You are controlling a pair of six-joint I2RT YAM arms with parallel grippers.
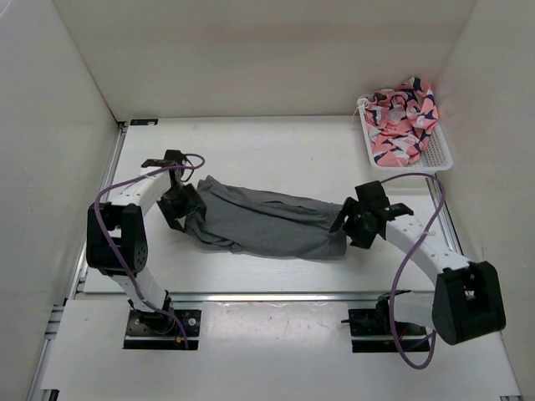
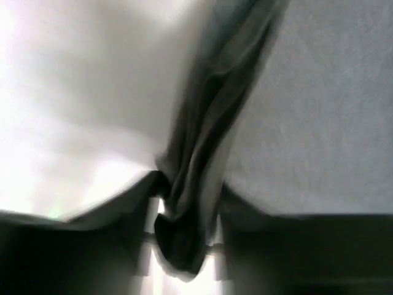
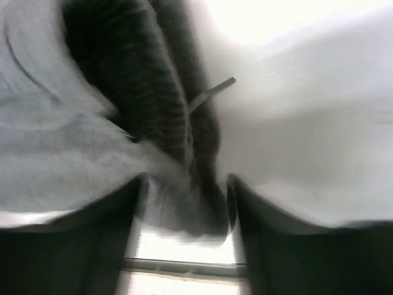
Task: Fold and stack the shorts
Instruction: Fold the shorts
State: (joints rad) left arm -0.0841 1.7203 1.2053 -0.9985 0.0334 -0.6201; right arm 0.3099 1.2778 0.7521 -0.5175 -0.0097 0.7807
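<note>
The grey shorts (image 1: 267, 221) are stretched between my two grippers in the middle of the table, sagging along their lower edge. My left gripper (image 1: 185, 210) is opening at the left end of the shorts; the left wrist view shows a bunched fold of grey cloth (image 2: 190, 203) between the fingers. My right gripper (image 1: 349, 224) is opening at the right end; the right wrist view shows a dark gathered fold (image 3: 190, 190) between the fingers. Both wrist views are blurred.
A white basket (image 1: 436, 155) at the back right holds a pink patterned garment (image 1: 403, 119). White walls stand on the left, back and right. A metal rail (image 1: 276, 296) runs along the table's near edge.
</note>
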